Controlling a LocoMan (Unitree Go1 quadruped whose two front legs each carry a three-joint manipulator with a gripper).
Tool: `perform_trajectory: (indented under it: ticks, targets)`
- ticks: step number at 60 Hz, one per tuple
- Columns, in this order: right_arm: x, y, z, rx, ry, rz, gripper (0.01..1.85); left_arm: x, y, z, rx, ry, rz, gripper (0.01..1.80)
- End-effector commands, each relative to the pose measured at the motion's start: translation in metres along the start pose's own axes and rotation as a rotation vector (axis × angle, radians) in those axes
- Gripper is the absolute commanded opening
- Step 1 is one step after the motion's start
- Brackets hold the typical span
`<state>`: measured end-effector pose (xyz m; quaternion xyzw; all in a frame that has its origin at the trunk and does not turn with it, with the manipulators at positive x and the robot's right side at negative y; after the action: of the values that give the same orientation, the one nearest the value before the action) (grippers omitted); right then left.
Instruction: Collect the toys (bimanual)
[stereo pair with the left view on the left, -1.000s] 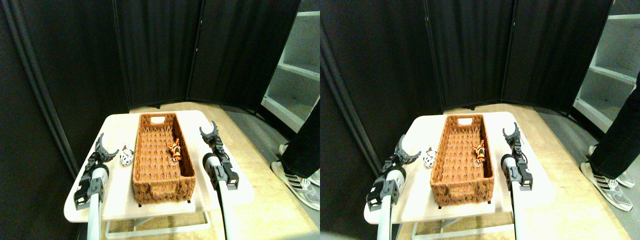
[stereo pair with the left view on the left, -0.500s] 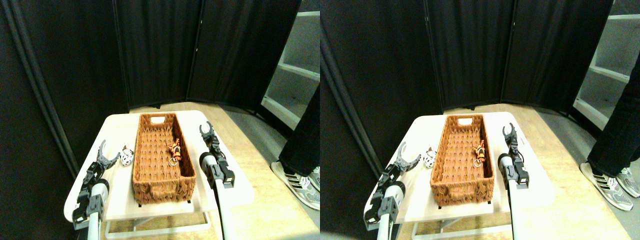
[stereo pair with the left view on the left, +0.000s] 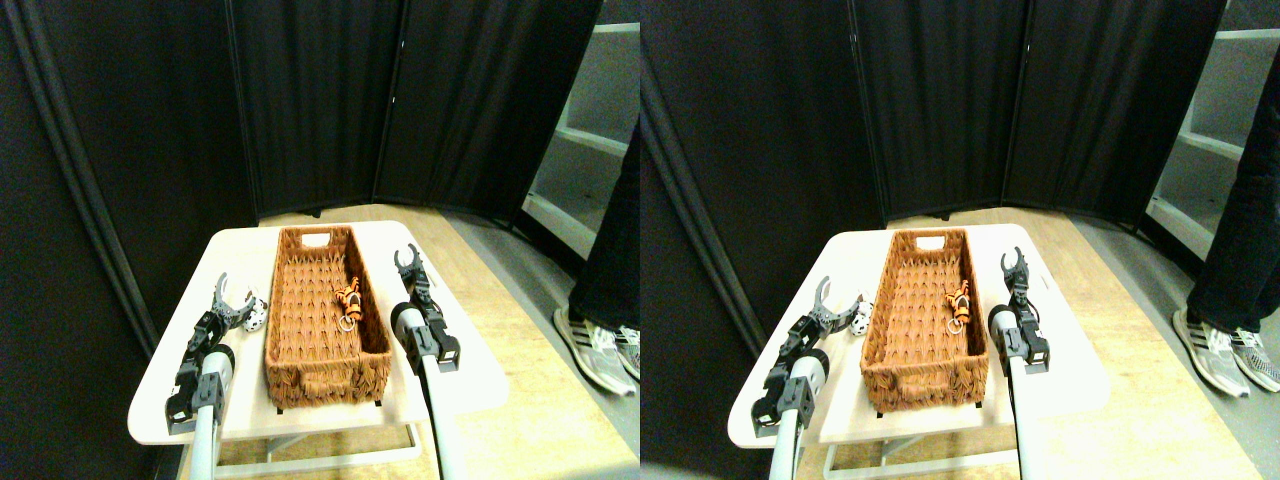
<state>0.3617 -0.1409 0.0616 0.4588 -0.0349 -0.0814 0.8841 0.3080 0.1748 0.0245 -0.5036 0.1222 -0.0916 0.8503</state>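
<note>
A white black-spotted plush toy (stereo pair with the left view on the left: 255, 312) lies on the pale table (stereo pair with the left view on the left: 235, 250) just left of the wicker basket (stereo pair with the left view on the left: 320, 310). My left gripper (stereo pair with the left view on the left: 232, 297) stands open right beside that toy, one finger in front of it. An orange-black striped toy (stereo pair with the left view on the left: 349, 297) with a metal ring lies inside the basket near its right wall. My right gripper (stereo pair with the left view on the left: 408, 263) is open and empty, just outside the basket's right wall.
The table stands on a wooden floor in front of black curtain panels (stereo pair with the left view on the left: 320, 100). A person's legs and striped shoes (stereo pair with the left view on the left: 598, 345) are at the right. White shelves (stereo pair with the left view on the left: 590, 150) stand at the back right.
My left gripper has moved right, toward the spotted toy and the basket. My right gripper has narrowed and drifted slightly left toward the basket. The person's feet have shifted.
</note>
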Motion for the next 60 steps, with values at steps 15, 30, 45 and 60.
perform_trajectory:
  ticks: [15, 30, 45, 60]
  targets:
    - [-0.004, 0.005, 0.004, 0.005, -0.034, 0.018, 0.18, 0.007, 0.0, -0.004, -0.019, -0.025, -0.004, 0.67]
    - [-0.004, 0.007, 0.002, 0.014, -0.037, 0.025, 0.19, 0.012, 0.012, -0.007, -0.07, -0.033, 0.011, 0.71]
    - [-0.002, 0.009, 0.0, 0.02, -0.036, 0.027, 0.24, 0.013, 0.018, -0.011, -0.127, -0.035, -0.006, 0.7]
    - [0.0, 0.01, -0.002, -0.014, -0.037, 0.022, 0.29, 0.02, 0.019, -0.017, -0.164, -0.059, -0.018, 0.67]
